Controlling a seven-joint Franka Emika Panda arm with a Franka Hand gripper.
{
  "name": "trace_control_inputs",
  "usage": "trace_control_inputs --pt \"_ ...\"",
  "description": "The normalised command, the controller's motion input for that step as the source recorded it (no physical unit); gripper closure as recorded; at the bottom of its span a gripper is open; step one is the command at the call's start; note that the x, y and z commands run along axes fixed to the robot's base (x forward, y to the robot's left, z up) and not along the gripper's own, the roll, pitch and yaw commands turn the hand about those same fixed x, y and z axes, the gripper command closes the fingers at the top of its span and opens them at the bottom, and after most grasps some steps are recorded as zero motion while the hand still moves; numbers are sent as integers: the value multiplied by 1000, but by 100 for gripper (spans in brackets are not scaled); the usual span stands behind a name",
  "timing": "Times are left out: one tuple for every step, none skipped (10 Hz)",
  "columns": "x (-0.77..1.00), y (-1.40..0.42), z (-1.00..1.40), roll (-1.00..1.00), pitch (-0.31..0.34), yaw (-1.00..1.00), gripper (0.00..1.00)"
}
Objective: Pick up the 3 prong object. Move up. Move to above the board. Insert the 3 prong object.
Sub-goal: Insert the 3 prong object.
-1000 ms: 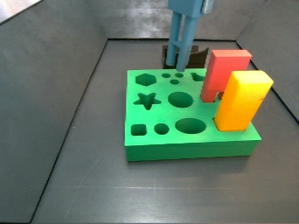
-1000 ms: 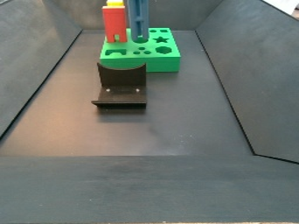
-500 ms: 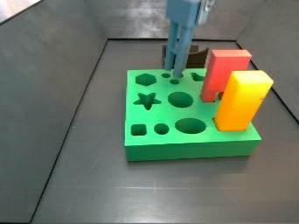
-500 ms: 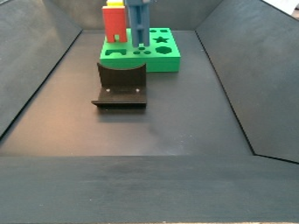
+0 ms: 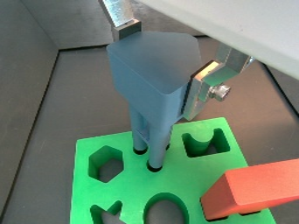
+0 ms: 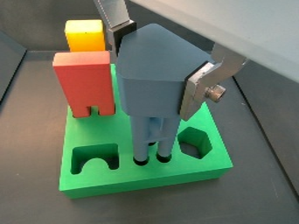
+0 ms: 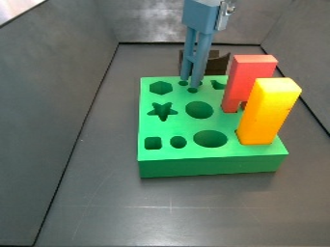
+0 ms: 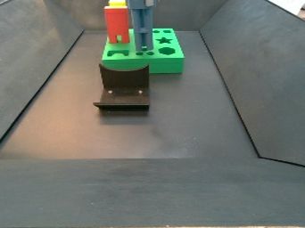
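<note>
My gripper [image 5: 167, 59] is shut on the wide head of the 3 prong object [image 5: 152, 83], a steel-blue peg held upright. Both also show in a wrist view, the gripper [image 6: 160, 63] on the peg [image 6: 158, 83]. The prong tips are just above small round holes of the bright-green board [image 5: 128, 179] [image 6: 187, 171]. In a side view the peg [image 7: 195, 53] is above the far side of the board [image 7: 206, 162], under the gripper [image 7: 204, 12]. It also shows in a side view [image 8: 142, 27] above the board [image 8: 173, 62].
A red block [image 7: 245, 82] [image 6: 82, 83] and a yellow-orange block [image 7: 268, 111] [image 6: 84, 35] stand upright in the board beside the peg. The dark fixture [image 8: 123, 87] stands on the floor next to the board. Grey walls enclose the floor.
The gripper has lowered the peg; its prong tips came down to just above the small holes.
</note>
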Motion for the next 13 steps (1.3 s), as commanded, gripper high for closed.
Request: trace_control_inputs --pt "0 0 -83 0 -1 0 100" --pt "0 0 -169 0 -30 0 100" --pt "0 0 -206 0 -40 0 100" --pt "0 0 -183 0 -39 0 100" --pt "0 0 -191 0 -30 0 100" --pt "0 0 -194 0 -23 0 100" --pt "0 20 -200 0 -3 0 100" --pt "0 17 -237 9 0 0 100" --pt "20 77 -240 4 0 0 100" --pt "57 103 -186 0 0 0 100" --pt "100 126 -166 0 0 -40 100" --pt "0 37 -191 0 -19 -126 100" --pt "0 0 -177 0 0 -14 100"
